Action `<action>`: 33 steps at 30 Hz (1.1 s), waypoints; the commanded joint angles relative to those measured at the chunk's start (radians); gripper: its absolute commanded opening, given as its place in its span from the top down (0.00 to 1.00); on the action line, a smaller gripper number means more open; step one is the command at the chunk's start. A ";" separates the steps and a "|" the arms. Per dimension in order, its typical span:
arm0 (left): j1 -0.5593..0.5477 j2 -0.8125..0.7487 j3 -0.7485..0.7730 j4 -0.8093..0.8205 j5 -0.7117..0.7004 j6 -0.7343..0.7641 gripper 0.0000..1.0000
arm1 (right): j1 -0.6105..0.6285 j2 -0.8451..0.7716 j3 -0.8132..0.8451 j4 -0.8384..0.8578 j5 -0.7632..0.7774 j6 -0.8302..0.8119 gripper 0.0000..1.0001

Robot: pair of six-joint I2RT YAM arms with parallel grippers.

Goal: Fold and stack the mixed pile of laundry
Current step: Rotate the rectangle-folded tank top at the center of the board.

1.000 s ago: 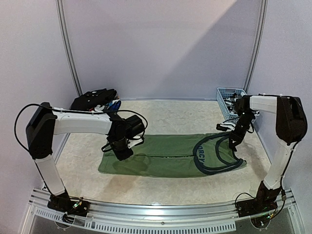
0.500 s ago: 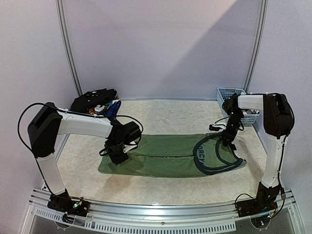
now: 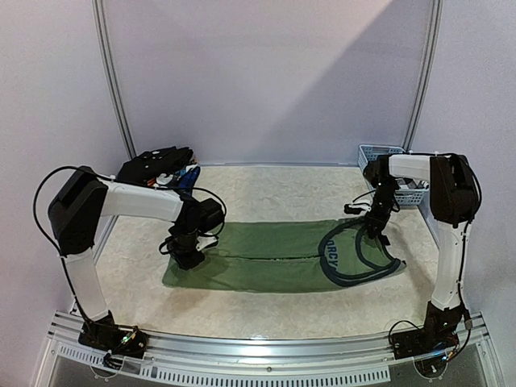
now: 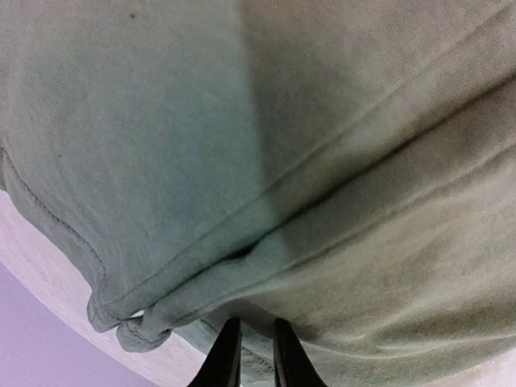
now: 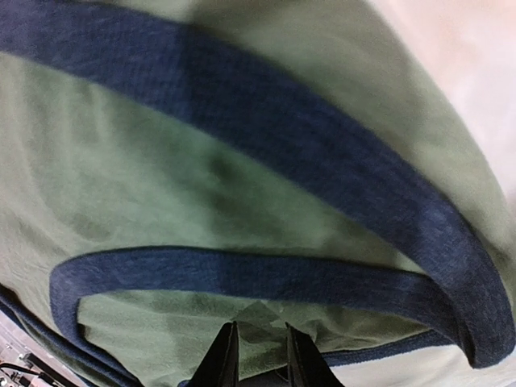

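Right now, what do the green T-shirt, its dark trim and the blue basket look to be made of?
Olive-green T-shirt: soft matte knit, probably cotton jersey, given its stitched hems and limp folds. Dark-blue trim: a separate knit band, possibly ribbed; too blurred to confirm. Light-blue basket: rigid plastic, judging by its open lattice walls.

Two arms are reaching over the surface (image 3: 274, 193), one left end effector (image 3: 187, 256) and one right end effector (image 3: 375, 230). One olive-green T-shirt (image 3: 274, 258) is lying there, one heap of dark garments (image 3: 157, 165) is sitting far left, and one light-blue basket (image 3: 379, 153) is standing far right.
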 commanded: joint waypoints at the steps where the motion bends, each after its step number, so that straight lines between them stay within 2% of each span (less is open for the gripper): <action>1: -0.008 0.079 0.036 -0.132 -0.067 -0.016 0.84 | 0.007 0.115 0.101 0.037 0.067 0.016 0.79; 8: -0.029 0.108 0.054 -0.246 -0.105 -0.063 0.85 | 0.012 0.180 0.208 0.010 0.080 0.015 0.79; 11: -0.080 0.038 0.111 -0.250 -0.173 -0.030 0.85 | 0.015 0.169 0.223 -0.005 0.075 0.025 0.75; 14: -0.152 -0.079 0.140 -0.210 -0.101 0.052 0.79 | 0.015 0.096 0.211 -0.010 0.059 0.035 0.70; 17: -0.187 -0.113 0.142 -0.223 0.040 0.074 0.75 | 0.015 -0.003 0.190 -0.002 0.049 0.055 0.63; 20: -0.210 -0.087 0.112 -0.213 0.078 0.078 0.72 | 0.014 -0.087 0.163 0.009 0.037 0.071 0.59; 21: -0.217 -0.070 0.102 -0.203 0.075 0.080 0.67 | 0.014 -0.111 0.158 0.008 -0.006 0.081 0.59; 23: -0.225 -0.038 0.088 -0.180 0.074 0.085 0.65 | 0.016 -0.143 0.151 -0.002 -0.057 0.100 0.58; 30: -0.234 0.069 0.019 -0.108 0.059 0.086 0.65 | 0.064 -0.178 0.128 0.005 -0.126 0.149 0.56; 33: -0.251 0.100 0.013 -0.104 0.037 0.085 0.69 | 0.106 -0.162 0.128 0.014 -0.139 0.162 0.56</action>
